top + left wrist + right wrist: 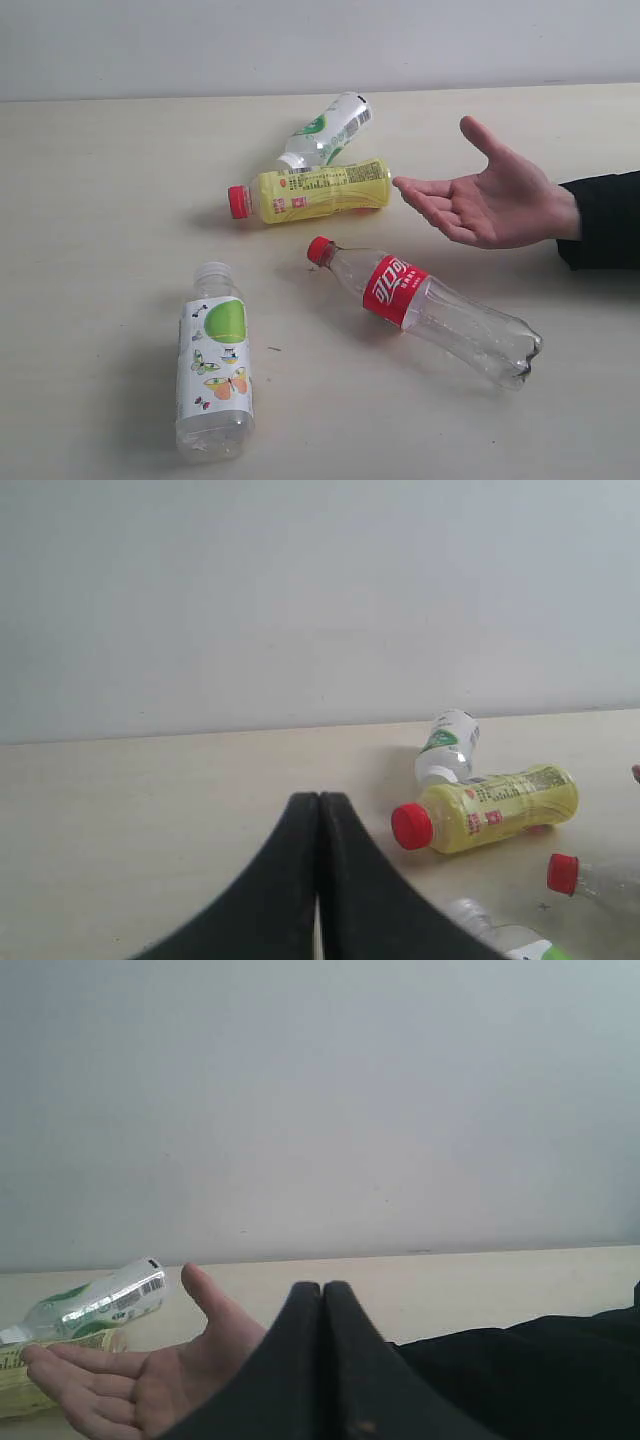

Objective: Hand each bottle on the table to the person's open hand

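One yellow bottle [490,810] beyond left pincer [319,798]

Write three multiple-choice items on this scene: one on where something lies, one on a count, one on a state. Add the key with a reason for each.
1. Where is the yellow bottle?
A. Lying on the table, its base close to the fingertips of the person's open hand
B. Resting in the palm
C. Standing upright at the far edge

2. How many bottles lie on the table?
A. Three
B. Four
C. Five

3. How do the left gripper and the right gripper stand?
A. Both open
B. Both shut and empty
C. Each shut on a bottle

Key:
1 A: the exterior view shows it on its side just off the fingertips.
2 B: besides the yellow one there are the red-label bottle, the butterfly-label bottle and the green-white-label bottle.
3 B: each wrist view shows the jaws closed together with nothing between them.
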Robot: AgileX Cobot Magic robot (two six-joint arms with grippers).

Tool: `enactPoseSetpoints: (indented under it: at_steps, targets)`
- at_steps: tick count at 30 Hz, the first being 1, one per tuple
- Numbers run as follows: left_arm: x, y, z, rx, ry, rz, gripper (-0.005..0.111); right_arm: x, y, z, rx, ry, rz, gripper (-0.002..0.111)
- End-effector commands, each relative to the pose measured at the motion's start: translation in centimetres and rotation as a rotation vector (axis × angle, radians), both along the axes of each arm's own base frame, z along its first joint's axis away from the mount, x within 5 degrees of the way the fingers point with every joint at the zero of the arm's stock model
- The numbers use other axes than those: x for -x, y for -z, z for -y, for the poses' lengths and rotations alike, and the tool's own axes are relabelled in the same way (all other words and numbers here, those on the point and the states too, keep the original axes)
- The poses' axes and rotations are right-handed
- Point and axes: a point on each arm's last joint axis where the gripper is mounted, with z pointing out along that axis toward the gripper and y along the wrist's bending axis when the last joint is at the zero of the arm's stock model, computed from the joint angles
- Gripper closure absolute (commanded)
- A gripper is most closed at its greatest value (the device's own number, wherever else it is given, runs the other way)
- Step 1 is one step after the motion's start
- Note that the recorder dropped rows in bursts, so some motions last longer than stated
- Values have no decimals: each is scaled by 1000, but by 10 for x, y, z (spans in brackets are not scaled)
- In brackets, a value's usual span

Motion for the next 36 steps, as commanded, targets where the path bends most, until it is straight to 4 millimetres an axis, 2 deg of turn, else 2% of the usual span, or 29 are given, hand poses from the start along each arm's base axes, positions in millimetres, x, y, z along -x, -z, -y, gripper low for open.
enactPoseSetpoints:
  at_steps: [1,14,18,20,22,23,24,26,28,30,33,36]
  targets:
    - [0,0,0,5,-1,6,107,0,-2,0,12,7,35,108]
    - [0,0,0,5,-1,6,107,2,-13,1,-4,13,158,108]
    - [0,0,0,5,-1,6,107,3,-18,1,-149,-6,207,108]
    - [0,0,0,5,-1,6,107,6,-27,2,-201,-17,319,108]
    - [0,0,0,5,-1,6,107,10,-38,2,-461,-94,432,108]
    - [0,0,0,5,-1,6,107,12,-41,1,-506,-130,466,108]
    - [0,0,0,5,-1,6,107,14,-44,-1,-472,-153,490,108]
    - [0,0,0,5,-1,6,107,21,-64,-7,-355,-206,557,108]
    - [0,0,0,5,-1,6,107,20,-87,-13,-289,-250,557,108]
    - [0,0,0,5,-1,6,107,14,-112,-20,-262,-320,523,108]
    - [0,0,0,5,-1,6,107,7,-138,-36,-201,-488,477,108]
    - [0,0,0,5,-1,6,107,-8,-156,-52,-126,-661,361,108]
